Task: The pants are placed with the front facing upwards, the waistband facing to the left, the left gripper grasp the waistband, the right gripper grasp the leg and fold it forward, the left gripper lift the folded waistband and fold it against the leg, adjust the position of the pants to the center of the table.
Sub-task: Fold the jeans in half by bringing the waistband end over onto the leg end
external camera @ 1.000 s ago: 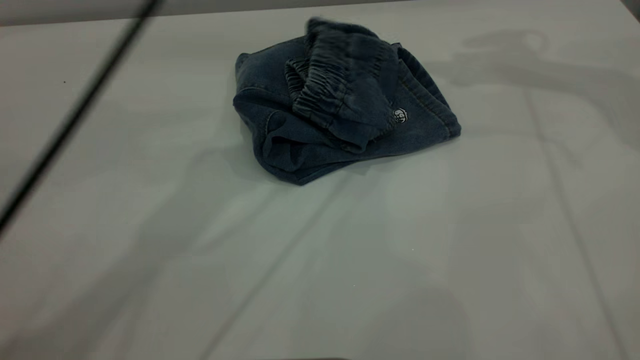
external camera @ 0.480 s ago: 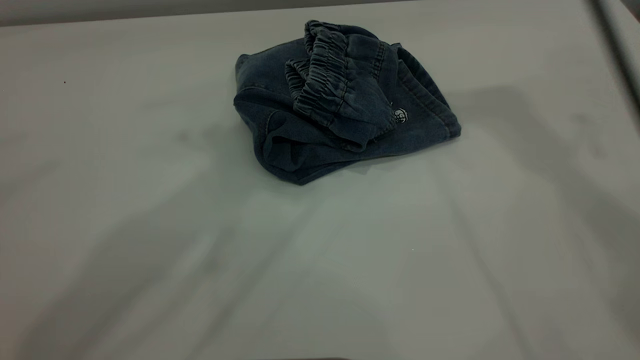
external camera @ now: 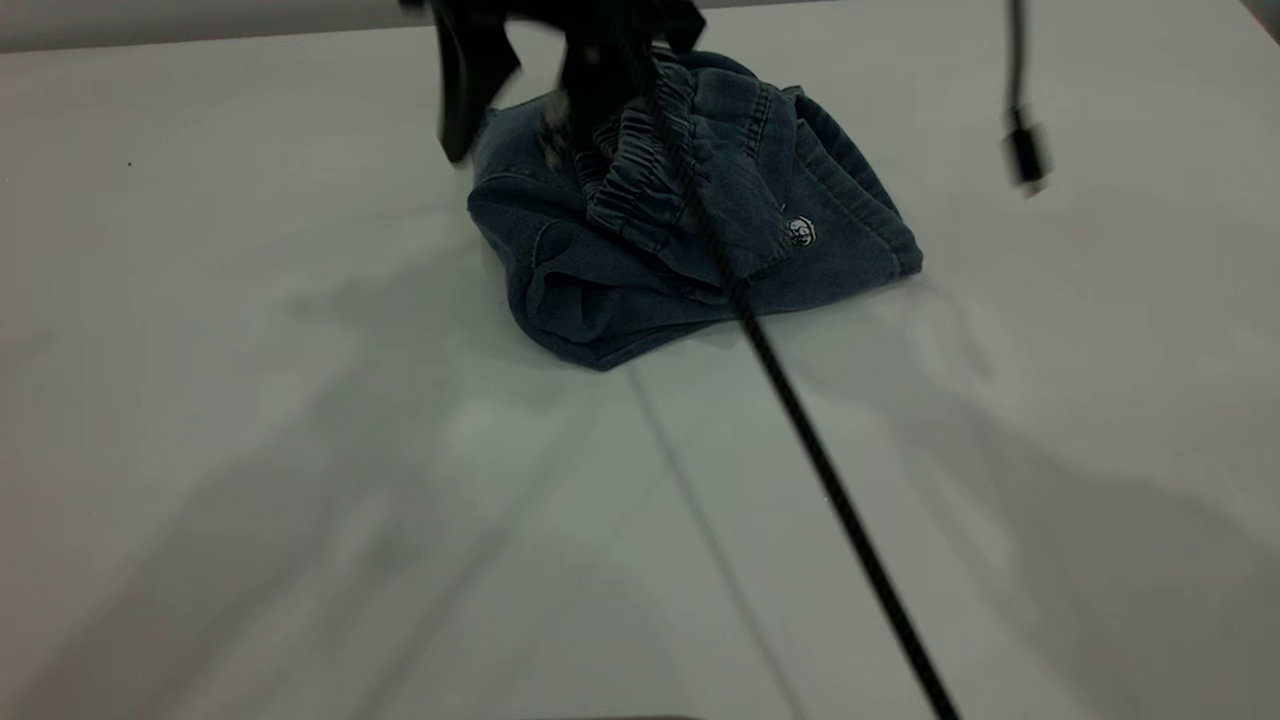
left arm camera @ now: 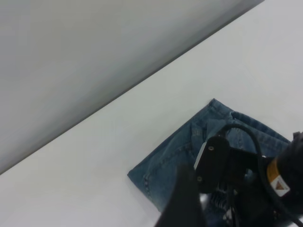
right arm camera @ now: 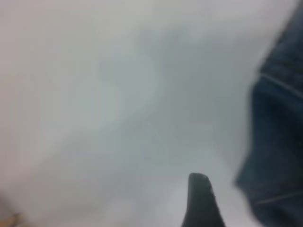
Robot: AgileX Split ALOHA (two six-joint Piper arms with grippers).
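The pants (external camera: 690, 220) lie bunched in a dark blue denim heap on the far middle of the white table (external camera: 300, 450), with the gathered waistband (external camera: 650, 170) on top. My right gripper (external camera: 508, 148) hangs over the heap's far left part. Its two dark fingers stand apart, with denim showing between them and nothing held. In the left wrist view one finger (left arm camera: 182, 203) shows beside black hardware with a yellow label (left arm camera: 279, 177) above the denim (left arm camera: 165, 161). The right wrist view shows one finger (right arm camera: 201, 201) over bare table next to a pants edge (right arm camera: 277, 142).
A black cable (external camera: 830, 480) runs slantwise from the pants to the near right edge. A second cable with a plug (external camera: 1022, 150) dangles at the far right. Arm shadows lie across the table's near half.
No arm showed in the exterior view earlier. Now the right gripper has come in over the pants' far left part and cables swing across. The pants have not moved.
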